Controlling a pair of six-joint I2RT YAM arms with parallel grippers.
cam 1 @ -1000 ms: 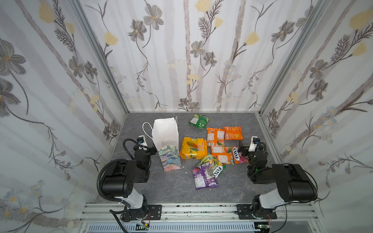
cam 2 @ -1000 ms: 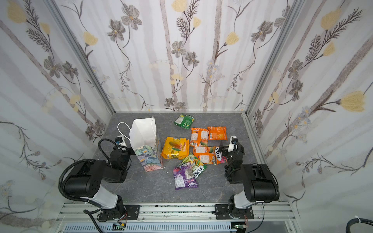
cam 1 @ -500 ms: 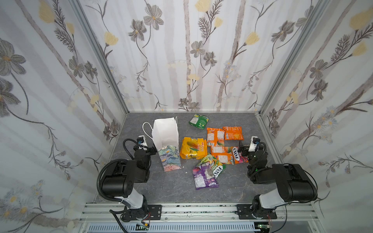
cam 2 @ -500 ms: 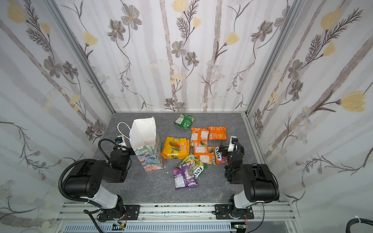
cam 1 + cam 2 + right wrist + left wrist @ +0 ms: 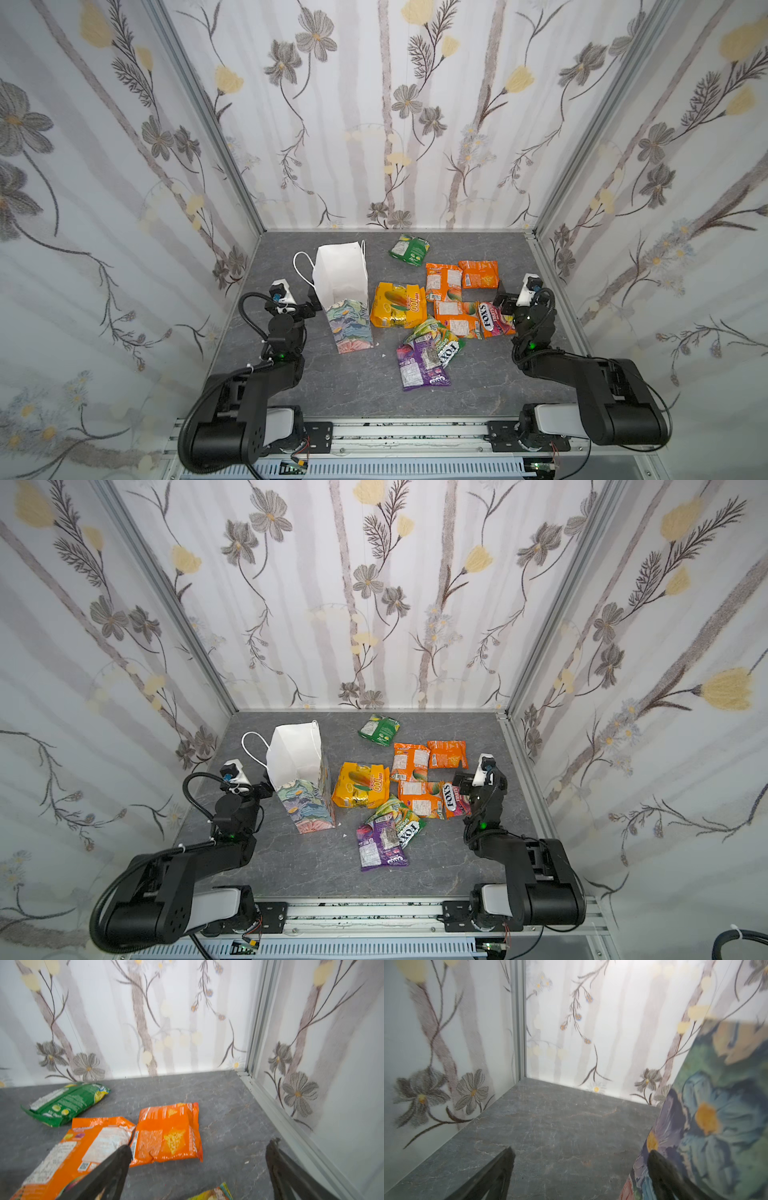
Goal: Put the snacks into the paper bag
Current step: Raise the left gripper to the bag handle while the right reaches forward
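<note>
1. Both top views show the paper bag (image 5: 343,286) (image 5: 297,762) standing upright on the grey table (image 5: 332,386), with its mouth open and its white inside showing. No packet is visible in it.
2. All the snacks (image 5: 440,316) lie outside the bag, spread over the table to its right.
   - The yellow packet (image 5: 399,309) sits just beside the bag's wall.
   - The green packet (image 5: 409,249) lies behind that, and the orange packets (image 5: 444,281) lie further right.
   - The pink FOX'S packet (image 5: 494,320) is furthest from the bag.
   - The purple packet (image 5: 419,365) lies forward of the bag's base.
3. The left gripper (image 5: 581,1152) is spread wide and holds nothing, just beside the bag's left wall. In the left wrist view one finger overlaps the floral print. Whether it touches the bag cannot be told.
4. The right gripper (image 5: 199,1147) is likewise spread and empty. It sits on the far side of the pile from the bag, near the FOX'S packet.
5. Only the arms differ from the frames a second and half a second ago: the bag and the packets sit where they did, but both grippers have risen. Judging from this, packing has not started and the first pick is yet to come.
</note>
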